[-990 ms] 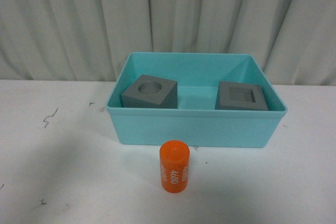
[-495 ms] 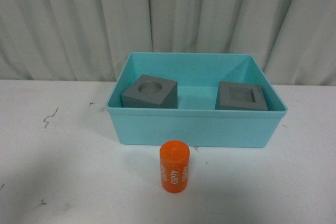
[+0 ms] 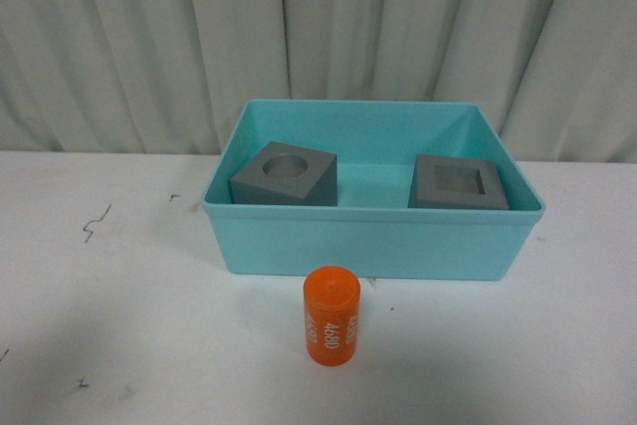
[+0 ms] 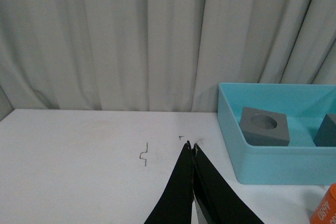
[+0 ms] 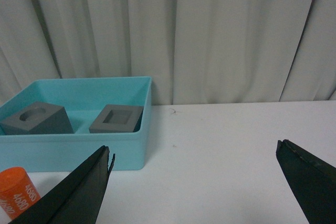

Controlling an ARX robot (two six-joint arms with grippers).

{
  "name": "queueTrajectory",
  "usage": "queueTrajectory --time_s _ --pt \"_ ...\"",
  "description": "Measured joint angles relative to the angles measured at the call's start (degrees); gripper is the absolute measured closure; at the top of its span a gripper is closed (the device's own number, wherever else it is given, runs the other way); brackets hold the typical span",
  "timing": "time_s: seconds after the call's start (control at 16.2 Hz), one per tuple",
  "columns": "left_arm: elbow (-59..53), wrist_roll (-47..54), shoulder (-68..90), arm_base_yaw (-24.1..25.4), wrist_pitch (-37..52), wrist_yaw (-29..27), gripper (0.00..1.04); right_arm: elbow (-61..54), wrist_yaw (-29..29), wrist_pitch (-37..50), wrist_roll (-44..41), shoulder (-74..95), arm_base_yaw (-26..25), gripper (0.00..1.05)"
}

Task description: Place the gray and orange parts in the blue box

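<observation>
The box (image 3: 373,241) is turquoise, the left cube (image 3: 284,176) and right cube (image 3: 458,184) matte gray. The cylinder (image 3: 330,318) is orange with white digits. The table (image 3: 129,335) is white with dark scuffs, and the curtain (image 3: 149,37) is pale.

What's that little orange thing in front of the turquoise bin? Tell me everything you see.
A small orange cylinder, seemingly smooth plastic, with a flat round top and white digits running down its side. It stands upright on the white table, just in front of the light blue plastic box, apart from it. Only the table touches it.
</observation>
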Motion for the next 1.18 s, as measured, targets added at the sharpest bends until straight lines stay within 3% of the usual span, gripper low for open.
queueTrajectory --time_s 0.68,0.8,0.99,1.05,1.18 --pt "0.0 0.0 -12.4 0.0 -12.8 0.0 1.03 0.0 0.0 0.0 0.0 0.0 0.0 0.06" --pt "0.0 0.0 -21.6 0.0 -23.1 0.0 1.03 0.0 0.0 0.0 0.0 0.0 0.0 0.06" --pt "0.0 0.0 -22.0 0.0 -23.1 0.0 1.03 0.0 0.0 0.0 0.0 0.0 0.0 0.06" --pt "0.0 0.0 -22.1 0.0 -22.9 0.0 1.02 0.0 0.0 0.0 0.0 0.0 0.0 0.06" --pt "0.0 0.0 -22.1 0.0 -22.9 0.0 0.78 0.0 0.0 0.0 0.0 0.0 0.0 0.06"
